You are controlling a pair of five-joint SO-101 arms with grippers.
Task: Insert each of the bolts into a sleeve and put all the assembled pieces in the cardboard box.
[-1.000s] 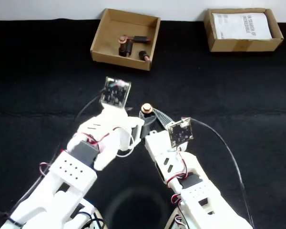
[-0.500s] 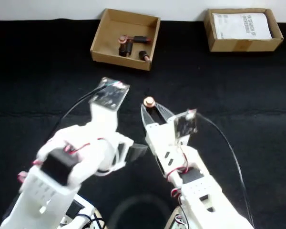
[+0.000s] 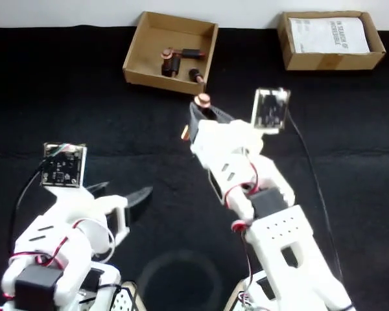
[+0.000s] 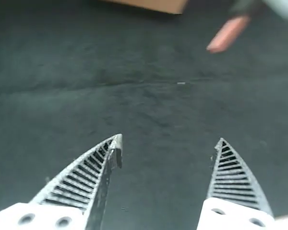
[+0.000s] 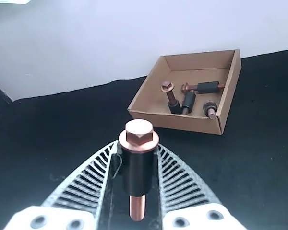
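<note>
Right gripper (image 5: 138, 149) clamped on a copper hex-head bolt (image 5: 138, 135) seated in a black cylindrical sleeve (image 5: 137, 167).
The piece stands across the fingers with its head up. In the high view it is just toward 12 o'clock from the centre of the black table cover (image 3: 350, 129). The open brown cardboard box (image 3: 133, 55) lies at 11 o'clock, near the bolt head, with other sleeved bolts (image 3: 176, 62) inside. Left gripper (image 4: 169, 141) hangs at 8 o'clock, jaws spread wide, holding nothing.
</note>
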